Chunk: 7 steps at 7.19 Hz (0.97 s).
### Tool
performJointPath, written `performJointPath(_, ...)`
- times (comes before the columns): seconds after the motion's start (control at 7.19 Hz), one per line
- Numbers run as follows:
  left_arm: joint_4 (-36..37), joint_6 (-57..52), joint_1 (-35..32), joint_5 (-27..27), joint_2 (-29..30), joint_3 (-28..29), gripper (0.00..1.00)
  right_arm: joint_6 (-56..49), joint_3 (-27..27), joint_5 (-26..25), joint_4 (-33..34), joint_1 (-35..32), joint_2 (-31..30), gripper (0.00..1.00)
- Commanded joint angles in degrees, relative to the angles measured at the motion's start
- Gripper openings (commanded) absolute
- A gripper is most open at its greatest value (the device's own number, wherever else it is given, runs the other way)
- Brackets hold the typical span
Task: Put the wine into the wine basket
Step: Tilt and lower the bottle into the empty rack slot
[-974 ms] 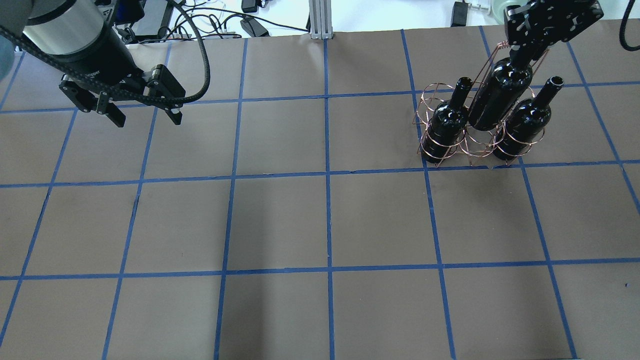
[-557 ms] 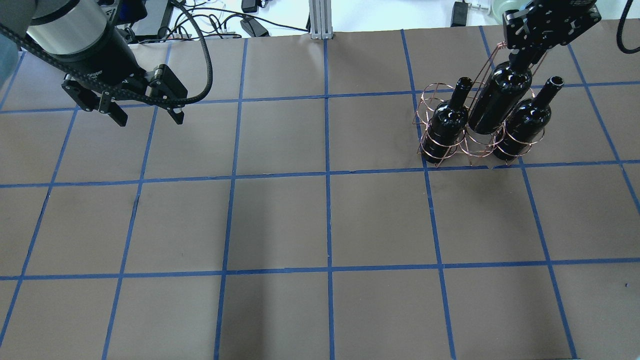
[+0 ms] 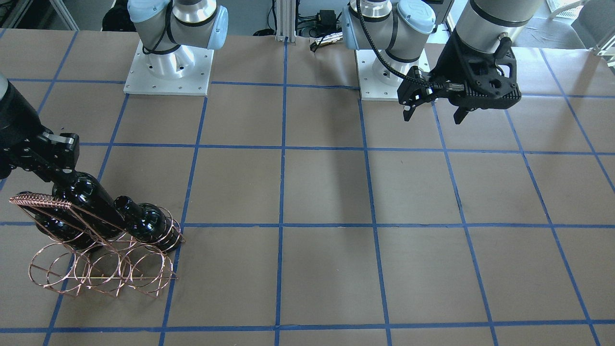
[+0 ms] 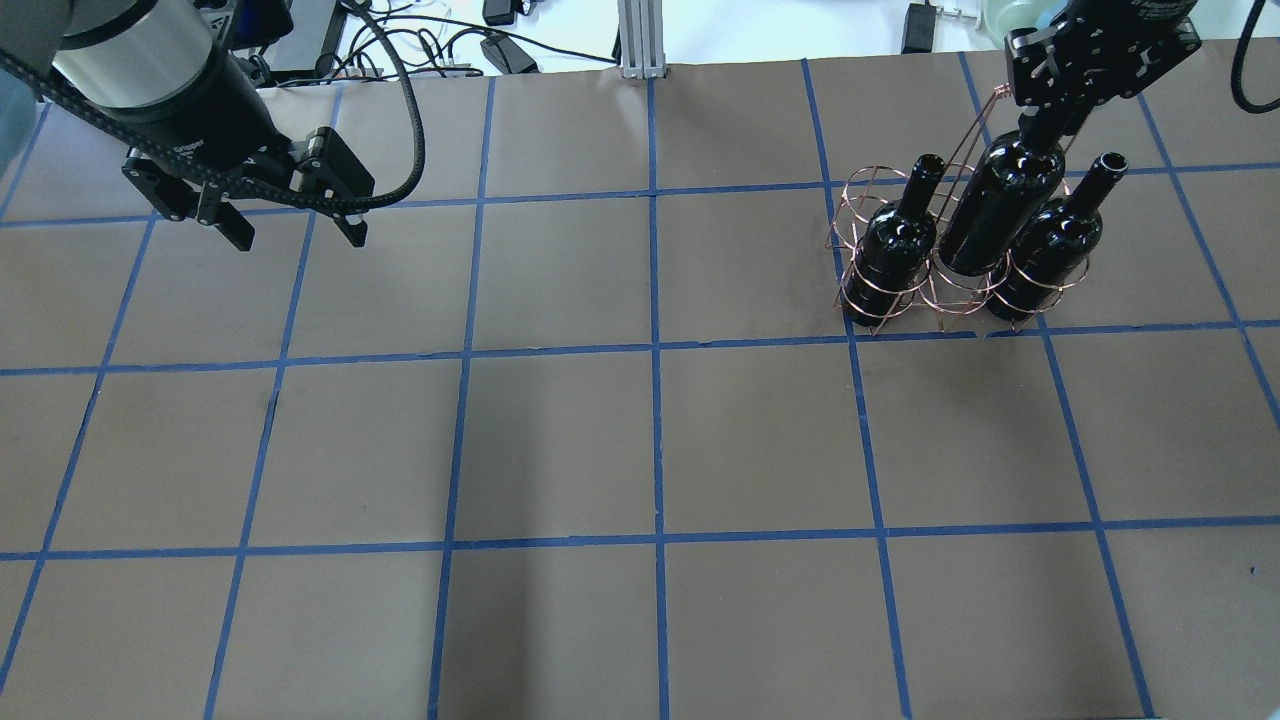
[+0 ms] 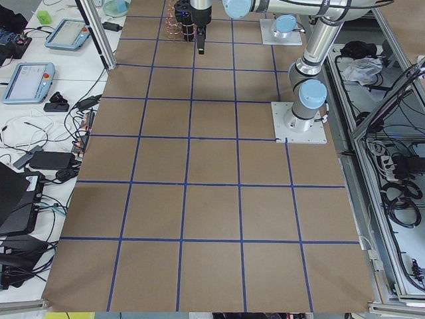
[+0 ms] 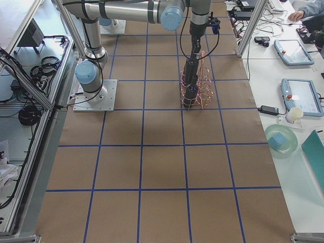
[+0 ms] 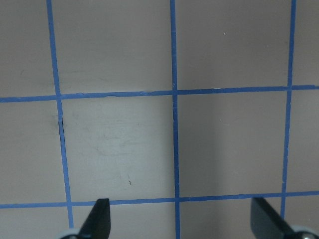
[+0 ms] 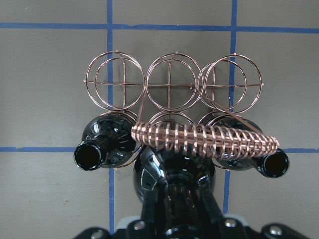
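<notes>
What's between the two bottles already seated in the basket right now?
The wine, held at the neck by the right gripper, its base in the middle ring of the wine basket. The overhead view shows it.

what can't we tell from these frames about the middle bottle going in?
- Held bottle, base: seated on the basket floor or not. Overhead, wire rings and the side bottle crowd it; in the right wrist view its own shoulder covers it.
- Right gripper, fingertip placement on the neck: overhead, the gripper body hides it; right wrist view, cut by the bottom edge.
- Exterior left: basket too small, partly behind the left arm.
</notes>
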<state>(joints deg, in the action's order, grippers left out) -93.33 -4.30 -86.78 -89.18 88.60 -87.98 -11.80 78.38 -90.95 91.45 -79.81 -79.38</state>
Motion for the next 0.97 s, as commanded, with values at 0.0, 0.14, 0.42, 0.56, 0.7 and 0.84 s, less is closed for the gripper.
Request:
performJointPath(0.0,0.0,-0.1,0.2,0.0,-0.1,0.0,1.0,-0.3,0.1,0.1,0.0,0.0,0.3,0.0)
performJointPath(0.14,0.1,-0.1,0.3,0.1,-0.1,0.0,1.0,-0.3,0.1,-0.1,-0.2,0.0,0.2,0.0)
performJointPath(0.42,0.1,-0.1,0.2,0.0,-0.2,0.0,1.0,-0.6,0.1,-0.2,-0.4,0.2,-0.1,0.0)
performJointPath(0.56,0.0,-0.1,0.2,0.0,-0.2,0.0,1.0,-0.8,0.1,0.0,-0.3,0.2,0.1,0.0)
performJointPath(0.7,0.0,-0.1,0.3,0.1,-0.2,0.0,1.0,-0.8,0.2,0.1,-0.2,0.2,0.3,0.0)
performJointPath(0.84,0.1,-0.1,0.3,0.1,-0.2,-0.1,1.0,-0.9,0.2,0.1,0.0,0.2,0.4,0.0)
